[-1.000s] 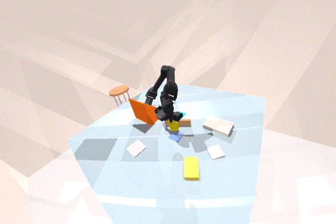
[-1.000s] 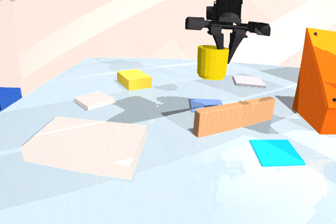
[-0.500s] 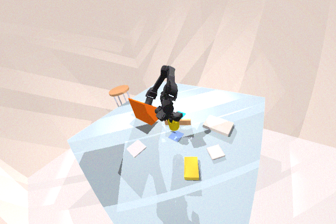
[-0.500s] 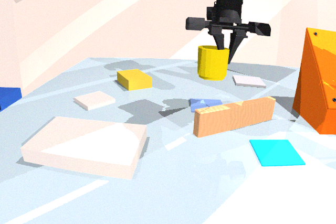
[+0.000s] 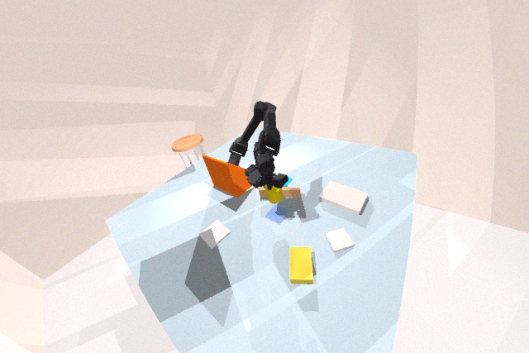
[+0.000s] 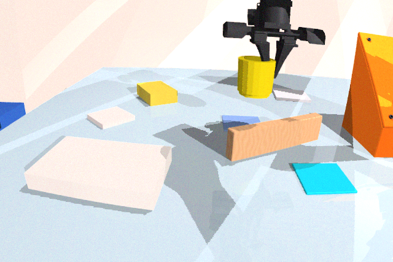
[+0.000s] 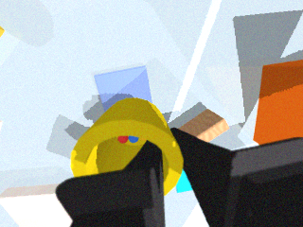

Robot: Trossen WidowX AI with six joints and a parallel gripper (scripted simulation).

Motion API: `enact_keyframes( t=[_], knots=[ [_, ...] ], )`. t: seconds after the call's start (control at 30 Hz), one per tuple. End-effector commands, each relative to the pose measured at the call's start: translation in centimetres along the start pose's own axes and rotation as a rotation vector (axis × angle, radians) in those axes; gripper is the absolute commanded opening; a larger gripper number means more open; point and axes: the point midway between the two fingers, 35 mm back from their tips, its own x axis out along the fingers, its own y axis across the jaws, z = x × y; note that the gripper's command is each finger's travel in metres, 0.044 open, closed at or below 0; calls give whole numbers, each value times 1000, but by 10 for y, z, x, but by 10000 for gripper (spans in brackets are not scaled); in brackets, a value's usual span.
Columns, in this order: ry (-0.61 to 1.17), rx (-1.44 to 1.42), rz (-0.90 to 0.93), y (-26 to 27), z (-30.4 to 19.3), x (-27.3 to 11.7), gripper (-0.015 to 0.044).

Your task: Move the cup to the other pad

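Exterior view: gripper pinches the yellow cup's rim, aloft above a wooden block mid-table.

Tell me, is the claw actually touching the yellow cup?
Touching. In the wrist view, the claw pinches the yellow cup's rim, one finger inside, the other outside.

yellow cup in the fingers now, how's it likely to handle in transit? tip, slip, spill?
The yellow cup is pinched by its rim wall only, one finger inside, so it could swing or slip if jerked. It looks rigid and hangs roughly upright. The red and blue marbles lie loose at the bottom and would probably roll, spilling only under a strong tilt.
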Motion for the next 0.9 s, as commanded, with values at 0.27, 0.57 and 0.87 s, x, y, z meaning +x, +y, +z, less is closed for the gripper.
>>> enact_keyframes(
  t=[0.27,0.57,0.87],
  knots=[
    [-2,-3,10,-9,-21,-1,0],
    [-2,-3,9,-17,-36,-1,0],
    [-2,-3,9,-25,-52,-1,0]
  ],
)
